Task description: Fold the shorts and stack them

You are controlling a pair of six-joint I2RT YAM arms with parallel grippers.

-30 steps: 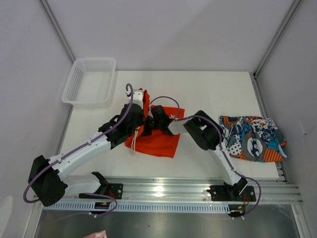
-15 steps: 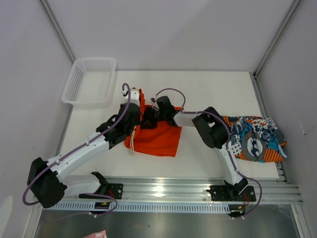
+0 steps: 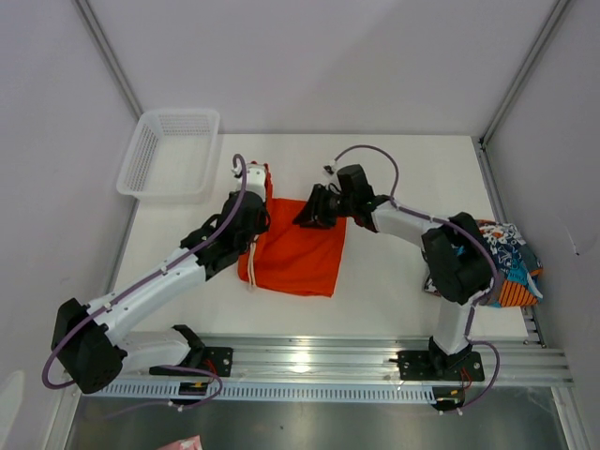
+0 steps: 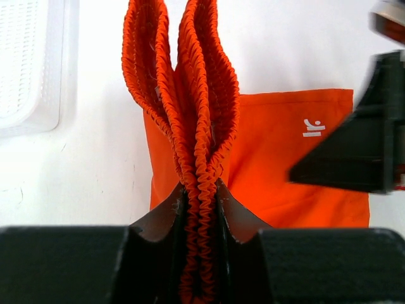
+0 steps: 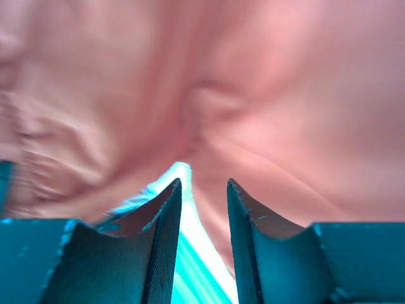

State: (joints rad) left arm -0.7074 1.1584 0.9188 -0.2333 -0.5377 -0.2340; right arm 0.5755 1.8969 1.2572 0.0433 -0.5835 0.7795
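Note:
The plain orange shorts (image 3: 298,255) lie mostly flat on the white table, left of the middle. My left gripper (image 3: 260,199) is shut on their bunched elastic waistband (image 4: 197,114) and holds it up at the cloth's upper left; the flat orange leg (image 4: 285,171) lies beyond. My right gripper (image 3: 307,216) sits at the upper right corner of the orange shorts. In its wrist view the gripper (image 5: 201,190) is open with nothing between the fingers, and the cloth (image 5: 266,82) is close ahead. The printed shorts (image 3: 506,267) lie crumpled at the far right, partly hidden by my right arm.
A white mesh basket (image 3: 169,150) stands at the back left corner, also in the left wrist view (image 4: 25,63). Grey walls enclose the table. A metal rail (image 3: 309,361) runs along the near edge.
My right arm has swung its elbow out to the right, and its gripper has moved right and up to the orange shorts' upper right corner. The orange cloth lies flatter. My left gripper has barely moved.

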